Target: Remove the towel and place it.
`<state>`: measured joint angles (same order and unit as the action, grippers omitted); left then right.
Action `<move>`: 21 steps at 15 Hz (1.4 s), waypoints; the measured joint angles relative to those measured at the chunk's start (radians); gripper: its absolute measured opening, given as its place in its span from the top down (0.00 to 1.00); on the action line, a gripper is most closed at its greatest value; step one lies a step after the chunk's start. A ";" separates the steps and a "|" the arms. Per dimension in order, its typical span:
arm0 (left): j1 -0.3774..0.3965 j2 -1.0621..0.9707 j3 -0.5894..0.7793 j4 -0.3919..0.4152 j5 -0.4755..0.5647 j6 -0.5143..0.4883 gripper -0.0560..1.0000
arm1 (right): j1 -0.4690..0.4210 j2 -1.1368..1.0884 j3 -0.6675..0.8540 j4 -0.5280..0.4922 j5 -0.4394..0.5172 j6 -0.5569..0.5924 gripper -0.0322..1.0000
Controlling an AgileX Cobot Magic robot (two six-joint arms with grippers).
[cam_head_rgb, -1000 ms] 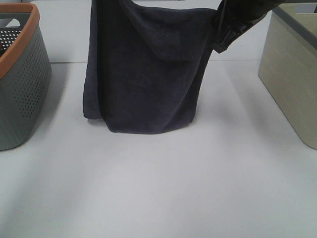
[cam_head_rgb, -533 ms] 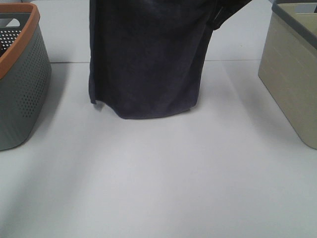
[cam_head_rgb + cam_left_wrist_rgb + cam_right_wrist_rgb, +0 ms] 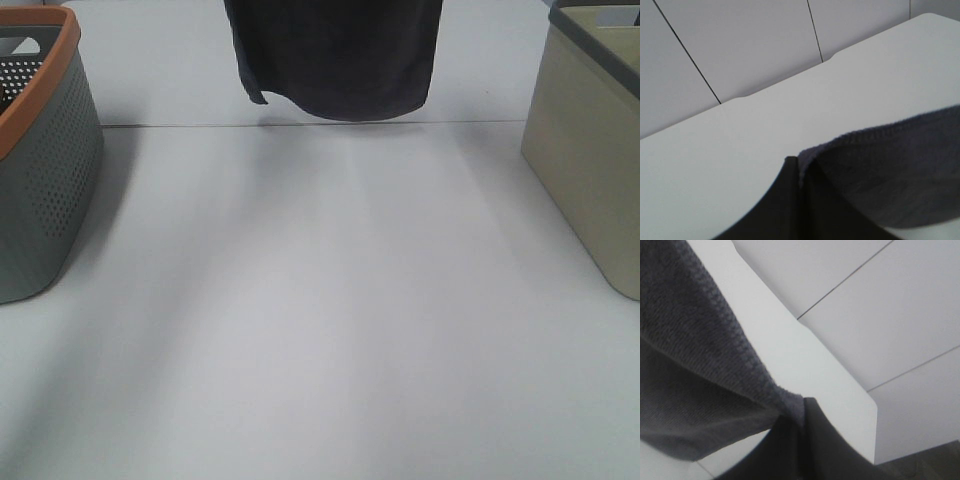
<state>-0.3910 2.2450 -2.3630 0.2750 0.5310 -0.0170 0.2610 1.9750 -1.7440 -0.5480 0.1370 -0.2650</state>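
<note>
The dark navy-grey towel (image 3: 335, 55) hangs in the air at the top of the exterior high view, its lower edge well above the white table (image 3: 320, 320). Both grippers are out of that view above the frame. In the left wrist view my left gripper (image 3: 799, 172) is shut on a hemmed corner of the towel (image 3: 890, 170). In the right wrist view my right gripper (image 3: 800, 415) is shut on another corner of the towel (image 3: 695, 375). No white tag shows.
A grey perforated basket with an orange rim (image 3: 40, 150) stands at the left edge of the table. A beige bin with a dark rim (image 3: 590, 140) stands at the right edge. A seam line (image 3: 320, 125) crosses the table under the towel.
The towel has been carried mostly level: its lower edge moved from near the table's middle to the top of the view. The right arm has left the exterior view.
</note>
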 joint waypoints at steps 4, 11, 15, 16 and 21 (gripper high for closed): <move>-0.001 0.086 0.000 -0.116 0.310 0.090 0.95 | -0.030 0.028 0.149 0.238 0.210 0.000 0.95; -0.002 0.117 0.046 -0.369 0.679 0.383 0.95 | -0.029 0.029 0.249 0.671 0.685 -0.204 0.95; -0.003 0.113 0.255 -0.449 0.682 0.401 0.95 | -0.029 0.039 0.249 0.726 0.879 -0.215 0.95; -0.003 0.101 0.306 -0.449 0.683 0.404 0.95 | -0.029 0.048 0.249 0.728 0.934 -0.215 0.95; -0.003 0.000 0.541 -0.452 0.683 0.447 0.95 | -0.029 0.074 0.249 0.761 1.050 -0.202 0.95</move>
<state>-0.3940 2.2450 -1.8220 -0.1770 1.2140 0.4300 0.2320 2.0490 -1.4950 0.2130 1.1870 -0.4670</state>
